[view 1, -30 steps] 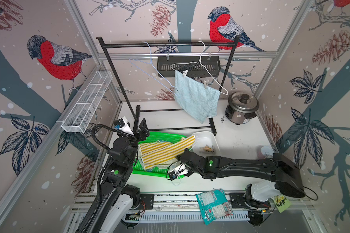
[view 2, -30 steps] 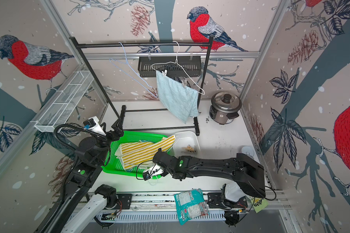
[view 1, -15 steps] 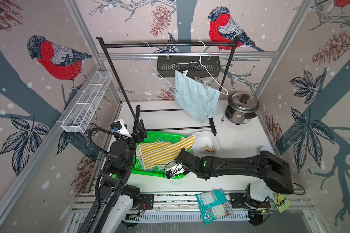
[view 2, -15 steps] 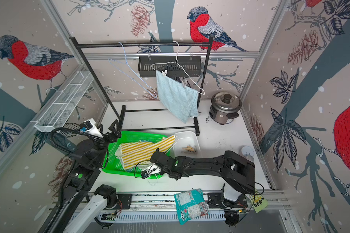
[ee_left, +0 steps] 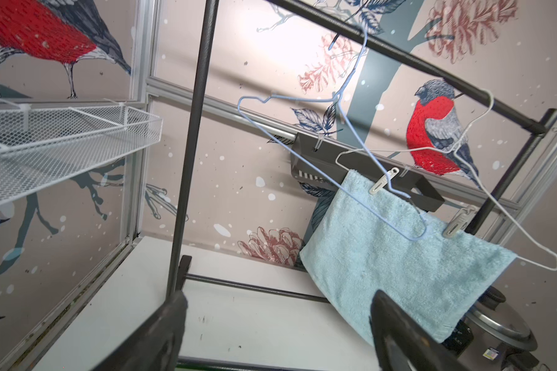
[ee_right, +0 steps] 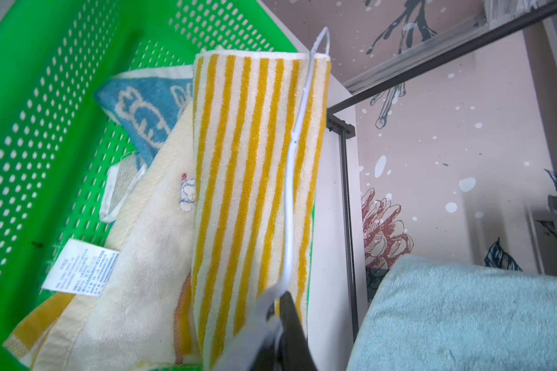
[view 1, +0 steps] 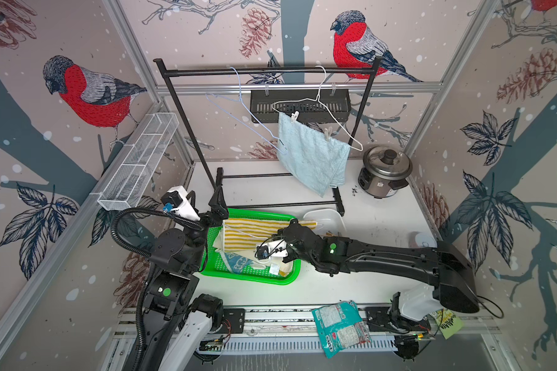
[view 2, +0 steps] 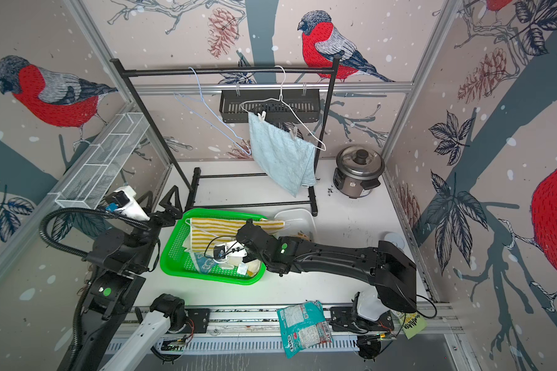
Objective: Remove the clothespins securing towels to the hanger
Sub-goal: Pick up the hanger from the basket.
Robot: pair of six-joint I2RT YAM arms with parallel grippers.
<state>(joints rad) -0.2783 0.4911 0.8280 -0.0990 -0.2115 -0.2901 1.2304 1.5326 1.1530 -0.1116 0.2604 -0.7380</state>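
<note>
Since a second earlier, the right gripper (ee_right: 278,295) has been carried further over the green basket (view 1: 283,281) and its jaws have been drawn together.

In both top views, a light-blue towel (view 1: 312,160) is seen pinned to a white hanger (view 1: 317,96) on the rack (view 1: 264,70) by two pale clothespins (view 1: 294,116), stood roughly upright, handles up. A striped towel (view 1: 251,229) and a teal towel (view 1: 235,261) are held in the basket. Tan clothespins (view 2: 303,236) are lodged in the white tub (view 1: 327,213) beside it.

In the left wrist view, the left gripper (ee_left: 277,308) is shown spread wide and empty, aimed at the pinned towel.

In the right wrist view, the right gripper is pinched on a second hanger (ee_right: 290,192), its wire laid along the stripes.
</note>
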